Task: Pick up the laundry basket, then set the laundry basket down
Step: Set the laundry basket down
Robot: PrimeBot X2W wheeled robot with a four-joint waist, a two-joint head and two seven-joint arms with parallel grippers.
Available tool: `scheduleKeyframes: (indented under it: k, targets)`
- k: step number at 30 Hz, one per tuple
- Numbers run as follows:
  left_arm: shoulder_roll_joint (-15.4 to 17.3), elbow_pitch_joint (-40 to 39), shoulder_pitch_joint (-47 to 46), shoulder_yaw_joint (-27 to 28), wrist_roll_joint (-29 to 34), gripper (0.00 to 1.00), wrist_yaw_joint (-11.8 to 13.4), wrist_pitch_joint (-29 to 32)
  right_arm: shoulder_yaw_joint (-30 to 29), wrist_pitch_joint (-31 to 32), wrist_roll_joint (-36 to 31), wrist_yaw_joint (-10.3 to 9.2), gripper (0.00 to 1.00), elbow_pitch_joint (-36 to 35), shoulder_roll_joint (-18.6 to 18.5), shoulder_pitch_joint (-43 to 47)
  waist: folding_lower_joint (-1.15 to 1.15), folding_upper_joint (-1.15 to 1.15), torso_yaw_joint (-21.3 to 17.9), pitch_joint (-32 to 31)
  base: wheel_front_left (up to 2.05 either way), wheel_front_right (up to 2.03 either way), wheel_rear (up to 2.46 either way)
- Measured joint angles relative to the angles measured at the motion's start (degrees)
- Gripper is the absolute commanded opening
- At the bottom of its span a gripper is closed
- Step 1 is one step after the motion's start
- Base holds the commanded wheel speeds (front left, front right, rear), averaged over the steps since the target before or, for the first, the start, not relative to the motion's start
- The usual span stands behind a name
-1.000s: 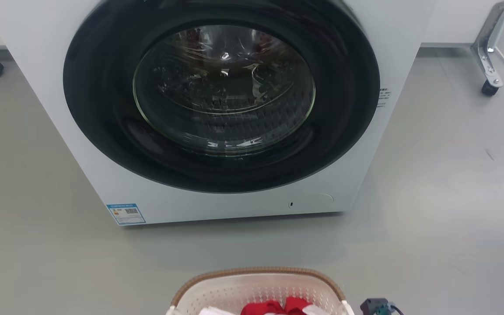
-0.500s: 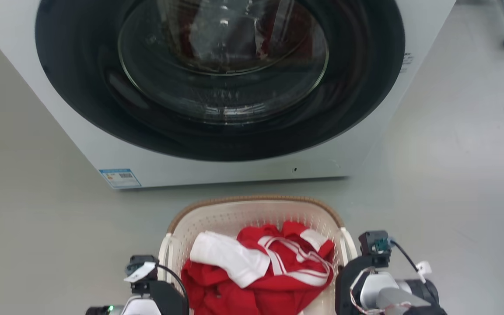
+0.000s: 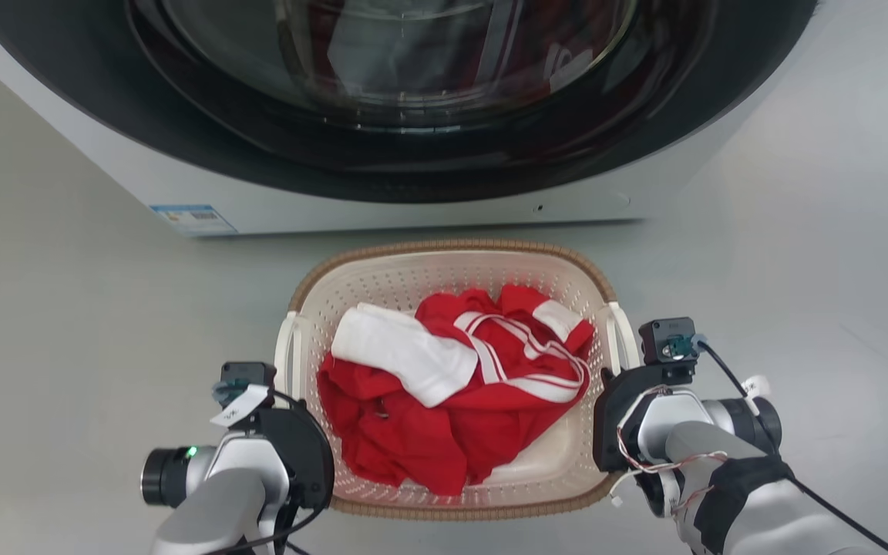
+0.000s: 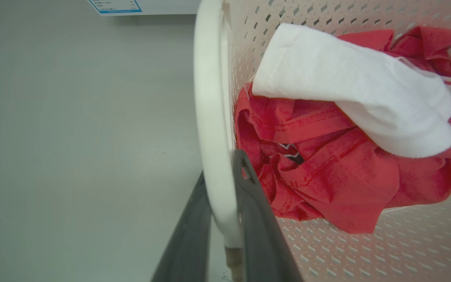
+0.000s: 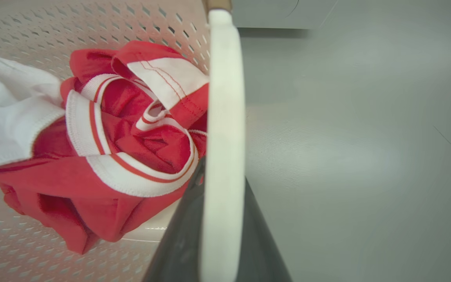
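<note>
The laundry basket (image 3: 452,247) sits in the lower middle of the head view, just in front of the washing machine (image 3: 413,217), whose dark round door fills the top of the frame. Inside lies a crumpled red garment (image 3: 413,435) with white stripes, and a white cloth (image 3: 405,356) is draped over its upper left.

Both arms come up from the bottom edge and flank the basket. The left forearm (image 3: 213,501) rises from the lower left, its wrist turned inward so its black housing presses close to the basket's left side. The right forearm (image 3: 729,493), wrapped in a dark sleeve with a cable trailing off it, rises from the lower right and mirrors that pose.

In the left wrist view, the left pincer (image 4: 222,172) is clenched on the white left handle (image 4: 210,98), one dark finger on each side of the bar and touching it. In the right wrist view, the right pincer (image 5: 223,176) grips the white right handle (image 5: 225,98) the same way, with the bar running straight up between its fingers.

Grey floor (image 3: 66,324) spreads to either side. I cannot tell whether the basket's base rests on it.
</note>
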Motion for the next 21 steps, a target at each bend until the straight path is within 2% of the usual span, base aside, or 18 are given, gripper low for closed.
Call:
scheduleKeyframes:
  k: [21]
  targets:
    - [-0.4, -0.96, -11.05, -0.14, 0.93, 0.0, 0.64, -2.02, -1.19, -3.65, -1.59, 0.08, 0.0, 3.69, -0.37, -11.76, 0.0, 0.0, 2.17, 16.98, 0.0, 0.0, 0.0]
